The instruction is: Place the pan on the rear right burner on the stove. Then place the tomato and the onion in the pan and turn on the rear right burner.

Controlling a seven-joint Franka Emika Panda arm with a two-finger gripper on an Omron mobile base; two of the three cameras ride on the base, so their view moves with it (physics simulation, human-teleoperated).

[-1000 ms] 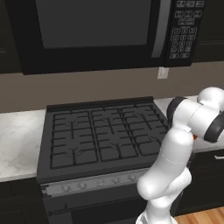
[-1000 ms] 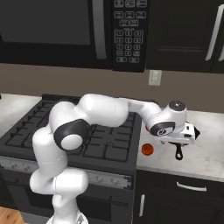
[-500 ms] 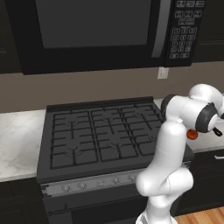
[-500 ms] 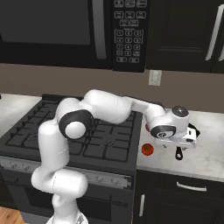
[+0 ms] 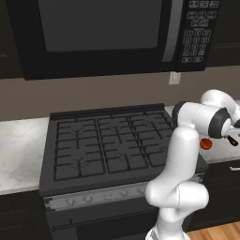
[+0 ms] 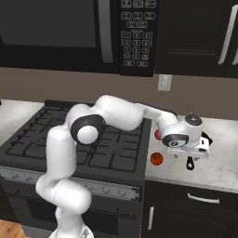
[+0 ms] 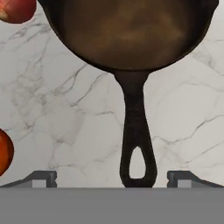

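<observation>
Hand view shows the small round dark frying pan [image 7: 131, 35] resting on the marble surface [image 7: 65, 118] dead ahead, its handle running between the wide-spread fingertips [image 7: 41, 178]. The hand [image 7: 111, 179] should descend straight and clamp mid-handle.

One pan [image 7: 131, 39], one tomato [image 7: 16, 9], one onion [image 6: 157, 158], six burners.

Large black microwave [image 5: 103, 35] with a black keypad mounted high on the wall. White marble countertop [image 5: 18, 152] with grey veining; small white wall outlet [image 6: 164, 82] on the brown backsplash. Dark lower cabinet drawer [image 6: 200, 204] with a silver bar handle.
</observation>
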